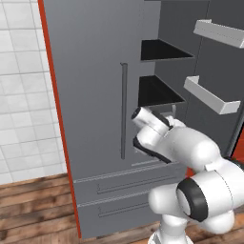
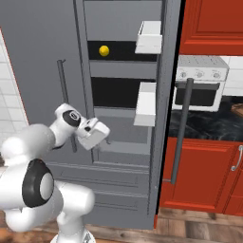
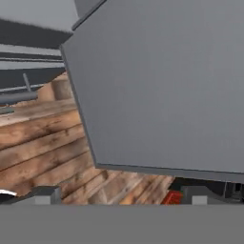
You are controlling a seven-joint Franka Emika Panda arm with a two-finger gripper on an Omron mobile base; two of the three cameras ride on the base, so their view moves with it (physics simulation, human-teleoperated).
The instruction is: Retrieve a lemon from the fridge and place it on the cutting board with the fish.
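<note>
Tool (image 2: pixel 105 135) angled downward before the open fridge (image 2: pixel 118 156), fingers apart, gripping nothing.

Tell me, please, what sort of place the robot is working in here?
A home kitchen, it seems: a tall grey fridge with one door open and a lemon on its shelf, red cabinets, and a white toaster oven on a dark counter.

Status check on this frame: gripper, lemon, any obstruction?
Gripper low before the open fridge, holding nothing; open or shut unclear. Lemon on the upper black shelf, well above the hand. Right door swung open, white door bins beside the shelves.
</note>
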